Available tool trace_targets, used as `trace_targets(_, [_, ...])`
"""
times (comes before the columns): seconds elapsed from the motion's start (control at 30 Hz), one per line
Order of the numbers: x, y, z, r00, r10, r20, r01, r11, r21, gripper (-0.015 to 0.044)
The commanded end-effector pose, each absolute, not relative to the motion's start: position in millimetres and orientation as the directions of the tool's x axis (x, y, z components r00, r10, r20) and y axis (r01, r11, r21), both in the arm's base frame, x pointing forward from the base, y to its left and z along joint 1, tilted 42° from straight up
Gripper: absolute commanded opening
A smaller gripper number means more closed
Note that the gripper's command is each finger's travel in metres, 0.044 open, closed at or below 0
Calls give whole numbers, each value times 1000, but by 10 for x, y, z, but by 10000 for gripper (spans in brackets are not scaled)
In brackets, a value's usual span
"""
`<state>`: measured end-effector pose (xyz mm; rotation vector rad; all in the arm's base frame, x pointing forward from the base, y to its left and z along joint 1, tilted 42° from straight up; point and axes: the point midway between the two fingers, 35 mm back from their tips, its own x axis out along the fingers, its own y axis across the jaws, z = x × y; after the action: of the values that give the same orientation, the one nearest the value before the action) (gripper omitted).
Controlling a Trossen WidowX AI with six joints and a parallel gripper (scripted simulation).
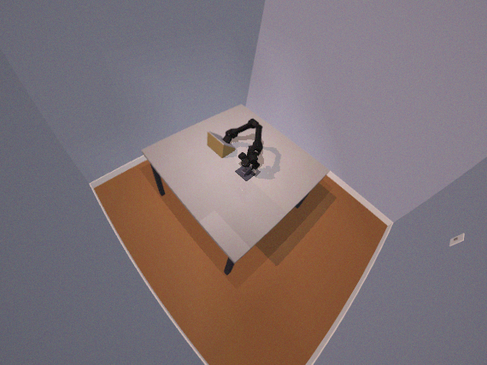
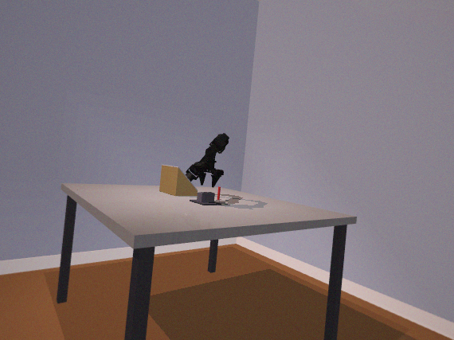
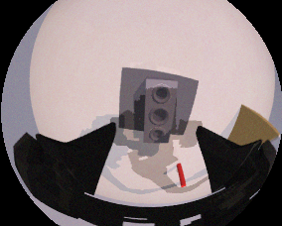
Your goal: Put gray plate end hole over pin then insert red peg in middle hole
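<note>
With its fingers spread wide and nothing between them, your claw [image 3: 155,142] hangs above the gray plate [image 3: 159,106], and from the wrist camera you look straight down past the two dark fingertips at either side of the view. You can see the plate lying on the darker square base [image 3: 135,83], its long axis running away from the camera, with three round marks in a row along it; whether the pin fills the end one is too small for you to tell. Nearer the camera the red peg [image 3: 181,174] sits on the pale worktop [image 3: 74,47], apart from the plate and base, close to the right-hand fingertip in that view. From the exterior camera you see the peg [image 2: 218,193] standing upright just beside the base [image 2: 197,201], with the plate [image 2: 205,197] showing as a gray block on top of it; the claw [image 2: 208,177] is raised clear of both, fingers pointing down, neither touching anything. A tan wedge-shaped block [image 2: 175,181] stands on the worktop [image 2: 131,216] just to the left of the arm [image 2: 213,152]. From the top camera you find the arm [image 1: 252,133] bent over from the far part of the worktop [image 1: 201,189], the claw [image 1: 247,161] directly above the base [image 1: 243,175], and the wedge [image 1: 220,145] beside the arm's foot; the peg is too small for you to make out there.
</note>
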<state>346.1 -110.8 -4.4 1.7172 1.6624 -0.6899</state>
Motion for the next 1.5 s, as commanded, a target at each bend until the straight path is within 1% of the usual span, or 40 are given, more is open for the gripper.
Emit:
trace_targets(0.0, [3401,-1405,310,66,654,-754,996,7,93,440])
trace_targets(0.2, [3421,-1398,323,66,654,-754,995,9,95,440])
trace_targets(0.3, [3340,-1180,567,66,653,-754,991,46,126,440])
trace_targets(0.53, [2933,-509,1148,63,655,-753,963,157,217,440])
trace_targets(0.73, [2476,8,1432,60,661,-748,924,246,292,440])
trace_targets(0.9, [2397,41,1433,60,662,-747,919,256,300,440])
trace_targets(1.07, [2413,204,1251,60,663,-746,919,256,301,440])
trace_targets(1.47, [2418,328,1099,61,663,-746,918,256,302,440])
